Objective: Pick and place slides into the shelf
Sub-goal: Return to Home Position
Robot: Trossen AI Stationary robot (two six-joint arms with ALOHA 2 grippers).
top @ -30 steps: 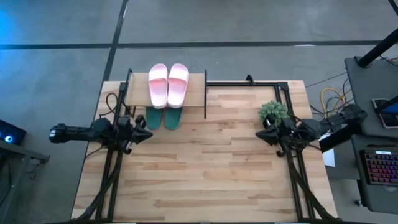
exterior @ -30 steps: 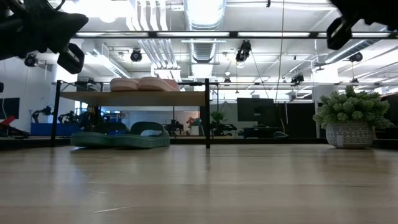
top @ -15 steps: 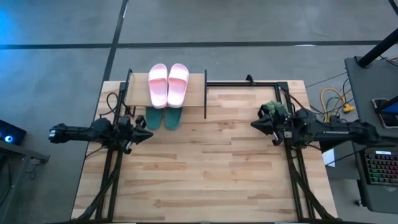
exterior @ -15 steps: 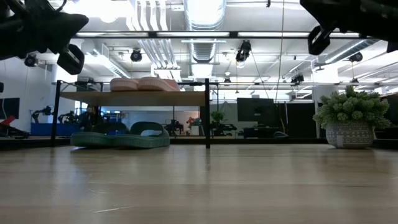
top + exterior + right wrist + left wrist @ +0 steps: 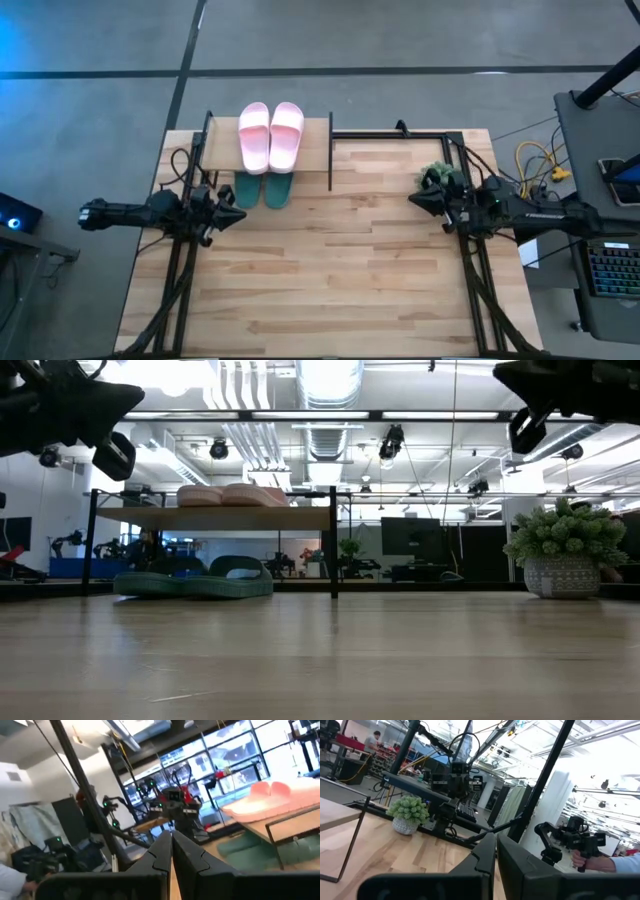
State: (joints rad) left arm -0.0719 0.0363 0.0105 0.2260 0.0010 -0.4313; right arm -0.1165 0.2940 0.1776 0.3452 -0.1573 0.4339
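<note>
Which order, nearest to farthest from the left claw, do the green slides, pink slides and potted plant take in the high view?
1. Green slides, under the shelf, beside the left claw.
2. Pink slides, on the shelf top.
3. Potted plant, far right.

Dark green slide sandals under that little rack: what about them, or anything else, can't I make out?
High view: the rack's light wooden top board and the pale pink slide sandals cover the dark green slide sandals except their protruding ends.
High view: the right gripper and arm cover most of the small green potted plant.
High view: the left gripper, beside the rack, shows clearly.
</note>
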